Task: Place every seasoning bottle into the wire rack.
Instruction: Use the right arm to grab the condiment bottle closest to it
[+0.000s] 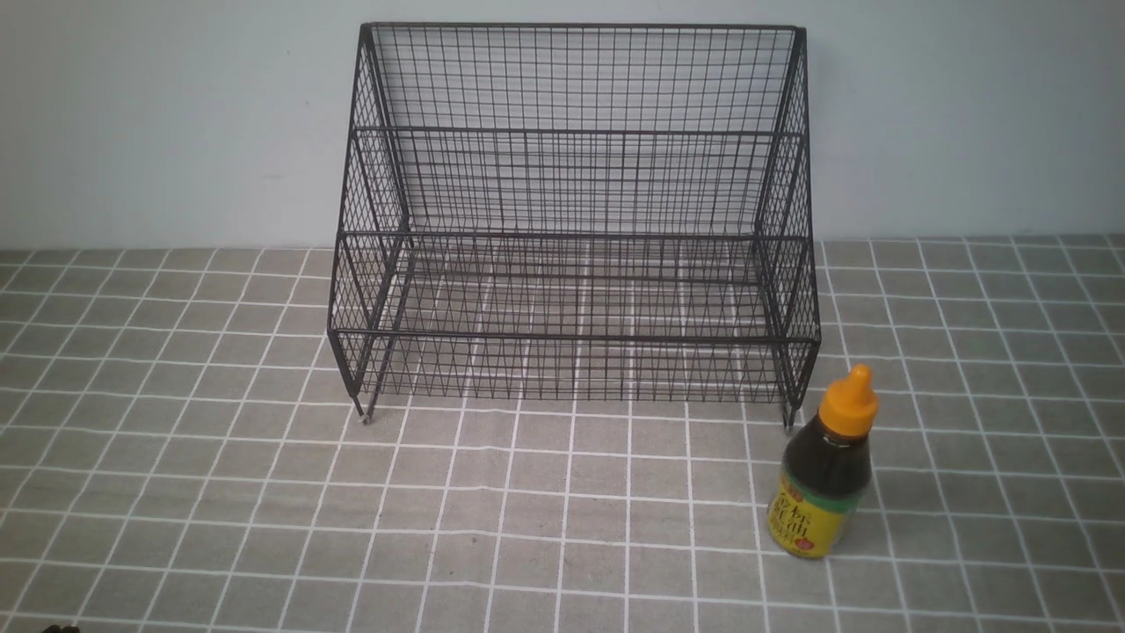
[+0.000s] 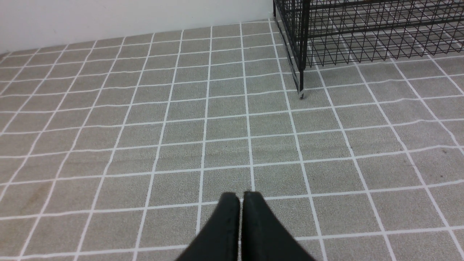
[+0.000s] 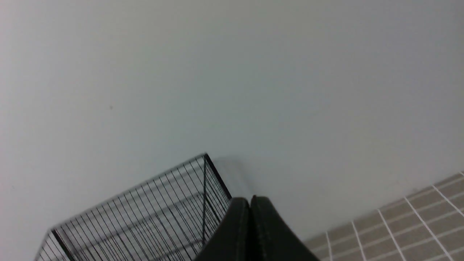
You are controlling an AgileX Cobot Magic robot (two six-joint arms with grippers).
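Note:
One seasoning bottle [image 1: 823,470] stands upright on the checked cloth, just in front of the right front foot of the wire rack [image 1: 571,229]. It holds dark liquid, with an orange nozzle cap and a yellow and green label. The black two-tier rack stands against the back wall with nothing on its shelves. Its left front corner shows in the left wrist view [image 2: 302,43], its top corner in the right wrist view [image 3: 163,210]. My left gripper [image 2: 241,197] is shut and empty above the cloth. My right gripper [image 3: 250,200] is shut and empty, pointing at the wall. Neither arm shows in the front view.
A grey cloth with white grid lines [image 1: 264,492] covers the table. A plain pale wall [image 1: 158,114] stands right behind the rack.

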